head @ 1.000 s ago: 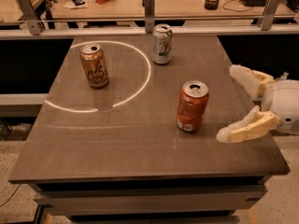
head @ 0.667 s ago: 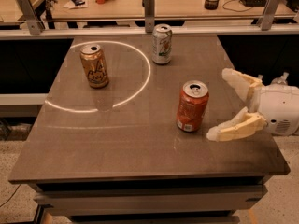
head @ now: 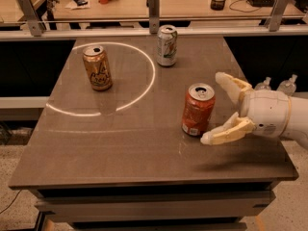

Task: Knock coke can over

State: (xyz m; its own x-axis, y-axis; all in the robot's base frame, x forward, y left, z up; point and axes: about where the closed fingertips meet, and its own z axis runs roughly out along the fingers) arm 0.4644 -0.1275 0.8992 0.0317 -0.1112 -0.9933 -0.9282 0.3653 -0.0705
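gripper (head: 212, 108) at right of frame, just beside coke can (head: 196, 110) | my arm (head: 294, 124) runs off the right edge | can's label print too small to read | bottles (head: 288, 84) half hidden behind my wrist | back desk (head: 192, 4) clutter cropped by top edge

You see coke can (head: 197, 110): glossy painted metal | gripper (head: 211, 107) just right of it, fingers (head: 227, 132) spread: matt cream plastic | table (head: 120, 143): smooth brown top, faint sheen

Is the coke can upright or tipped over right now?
Upright. The coke can stands on its base on the table, silver top facing up; the open gripper sits at its right side.
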